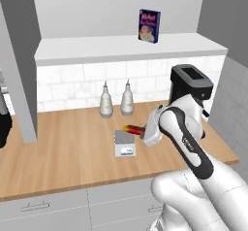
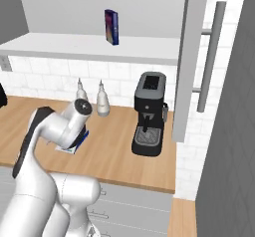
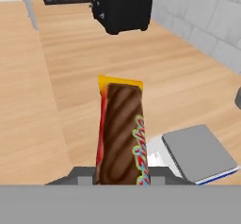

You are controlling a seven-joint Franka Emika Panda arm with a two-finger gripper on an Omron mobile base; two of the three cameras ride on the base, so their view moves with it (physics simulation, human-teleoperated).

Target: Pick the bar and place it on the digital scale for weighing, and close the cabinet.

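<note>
Jaws clamped on the bar [image 3: 120, 133], just beside the digital scale [image 1: 125, 143] near worktop [image 1: 63, 152] front edge. Risk: off-centre release, bar sliding off plate.

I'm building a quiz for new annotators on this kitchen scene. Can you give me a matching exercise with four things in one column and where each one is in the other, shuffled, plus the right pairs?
Things:
1. bar
2. digital scale
3. blue-purple printed box
4. black coffee machine

Places:
A. upright on the white shelf above the tiled backsplash
B. on the wooden counter, in front of the two white bottles
C. held in the end effector, above the counter
D. on the counter at its right end, near the open cabinet door

Pairs: 1-C, 2-B, 3-A, 4-D
</note>
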